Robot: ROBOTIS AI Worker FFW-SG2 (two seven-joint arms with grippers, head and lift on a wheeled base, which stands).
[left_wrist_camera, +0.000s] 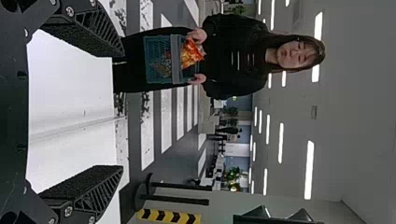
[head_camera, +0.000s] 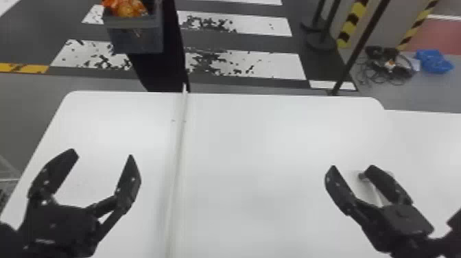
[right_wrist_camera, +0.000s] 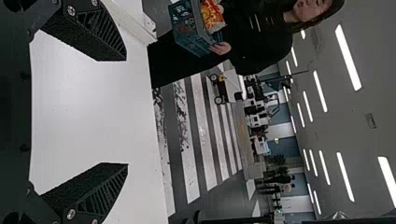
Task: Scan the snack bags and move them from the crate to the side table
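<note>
A person beyond the table's far edge holds the crate [head_camera: 135, 34] with both hands; orange-red snack bags [head_camera: 127, 8] show at its top. The same crate [left_wrist_camera: 159, 59] and an orange snack bag [left_wrist_camera: 190, 53] appear in the left wrist view, and the crate [right_wrist_camera: 189, 28] with a snack bag [right_wrist_camera: 212, 17] in the right wrist view. Over the table's left part my left gripper [head_camera: 102, 156] is open with nothing between its fingers; so it is in its wrist view [left_wrist_camera: 119, 112]. My right gripper [head_camera: 351, 168], also open and holding nothing, is over the right part, likewise in its wrist view [right_wrist_camera: 126, 112].
The white table [head_camera: 253, 147] spreads beneath both grippers, with a thin raised strip [head_camera: 177, 164] running from front to back left of its middle. A small greyish object [head_camera: 367, 187] lies by my right gripper. Black posts [head_camera: 360, 44] stand beyond the table at the right.
</note>
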